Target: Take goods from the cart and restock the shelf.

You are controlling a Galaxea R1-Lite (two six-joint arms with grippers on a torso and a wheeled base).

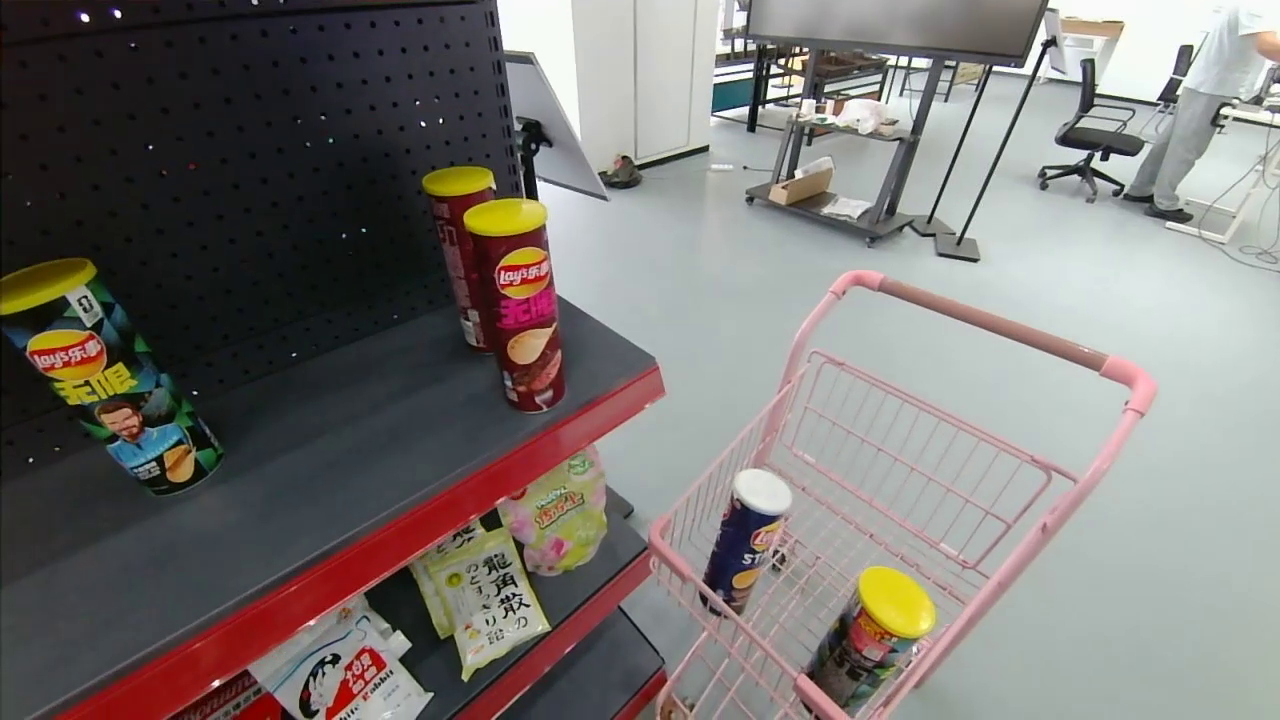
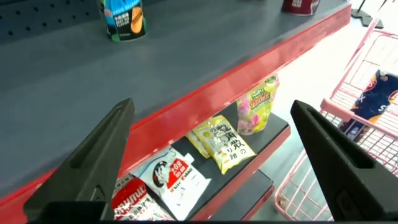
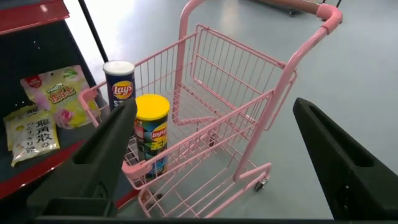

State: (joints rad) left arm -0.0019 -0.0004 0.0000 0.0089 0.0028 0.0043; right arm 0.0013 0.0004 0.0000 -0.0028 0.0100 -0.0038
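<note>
A round red-and-yellow logo marks the green can (image 1: 110, 385) and the front maroon can (image 1: 520, 305) on the top shelf (image 1: 350, 450), with large characters beneath, and the blue can (image 1: 745, 540) in the cart (image 1: 1000, 330). On the lower shelf (image 1: 585, 625), a pale packet (image 1: 490, 600) bears bold dark characters and a white packet (image 1: 345, 675) carries a red label.

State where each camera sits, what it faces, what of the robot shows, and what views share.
Head view: on the head, looking forward and down at shelf and pink cart.
Left wrist view: on the left arm, facing the shelf front past its open left pincer.
Right wrist view: on the right arm, facing the cart past its open right pincer.
Shared: all three catch cart, blue can and green-pink bag.
</note>
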